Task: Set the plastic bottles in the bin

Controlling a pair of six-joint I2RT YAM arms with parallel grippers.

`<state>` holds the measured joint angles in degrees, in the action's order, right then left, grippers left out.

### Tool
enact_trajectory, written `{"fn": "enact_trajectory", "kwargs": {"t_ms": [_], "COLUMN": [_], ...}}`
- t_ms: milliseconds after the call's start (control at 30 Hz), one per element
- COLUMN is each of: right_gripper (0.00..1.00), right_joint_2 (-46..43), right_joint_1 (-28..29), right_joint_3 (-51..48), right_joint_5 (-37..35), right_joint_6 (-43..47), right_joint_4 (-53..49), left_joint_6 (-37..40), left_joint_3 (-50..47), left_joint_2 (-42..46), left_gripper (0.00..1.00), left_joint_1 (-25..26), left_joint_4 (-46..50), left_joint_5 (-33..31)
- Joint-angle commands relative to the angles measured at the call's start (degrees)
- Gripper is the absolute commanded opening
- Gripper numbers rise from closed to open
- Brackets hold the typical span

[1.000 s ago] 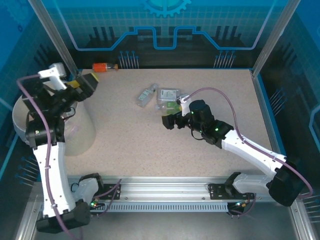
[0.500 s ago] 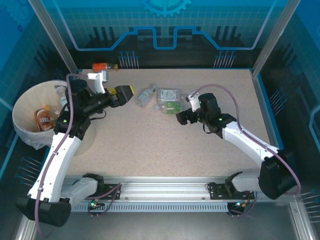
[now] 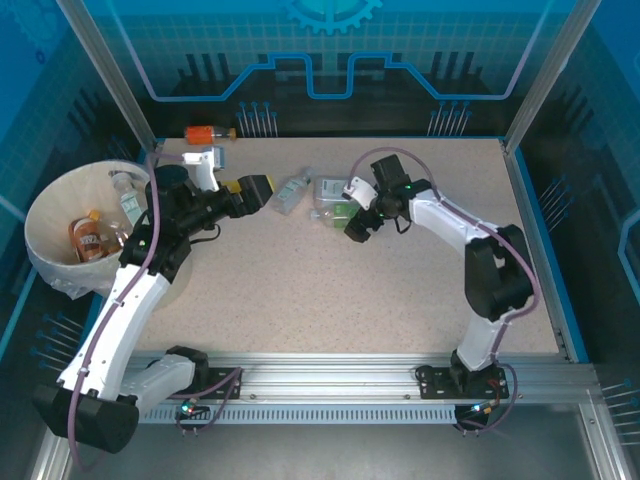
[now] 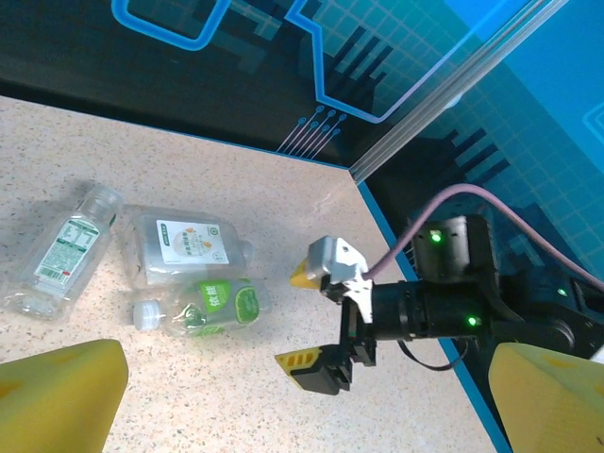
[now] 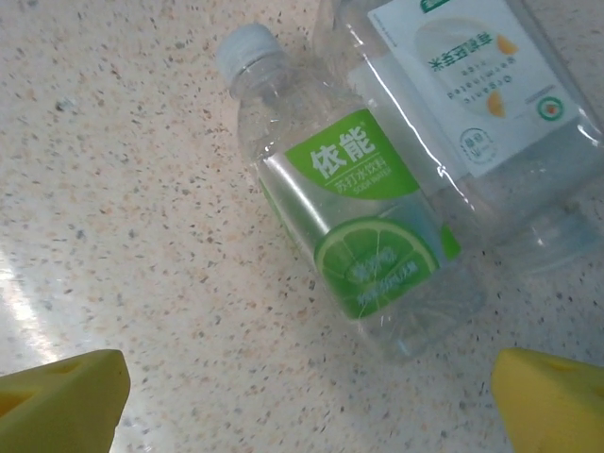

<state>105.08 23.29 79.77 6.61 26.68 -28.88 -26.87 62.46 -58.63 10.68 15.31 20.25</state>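
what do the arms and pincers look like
The left arm and right arm are white shells with black joints, each with a mauve cable. The left pincer and right pincer are black with yellow finger pads; green lights glow at the right wrist.

Bright, even light; sharp focus

Speckled table (image 3: 400, 290) in front of me. Green-label bottle (image 3: 338, 212), white-label bottle (image 3: 335, 189) and slim clear bottle (image 3: 292, 191) lie clustered far-centre; orange bottle (image 3: 208, 133) alone, far-left edge.
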Motion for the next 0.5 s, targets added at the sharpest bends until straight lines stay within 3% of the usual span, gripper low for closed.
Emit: {"fn": "enact_trajectory", "kwargs": {"t_ms": [0, 467], "right_gripper": [0.98, 0.96], "right_joint_2": [5.0, 20.1], "right_joint_1": [-0.5, 1.6], "right_joint_3": [6.3, 21.5], "right_joint_5": [0.1, 0.5], "right_joint_6": [6.8, 15.2], "right_joint_4": [-7.4, -14.0], "left_joint_6": [1.3, 0.5], "left_joint_3": [0.4, 0.3], "left_joint_2": [0.5, -0.7], "left_gripper": [0.99, 0.99], "left_joint_1": [0.3, 0.3], "left_joint_4": [2.2, 3.2], "left_joint_5": [-1.9, -3.5]}}
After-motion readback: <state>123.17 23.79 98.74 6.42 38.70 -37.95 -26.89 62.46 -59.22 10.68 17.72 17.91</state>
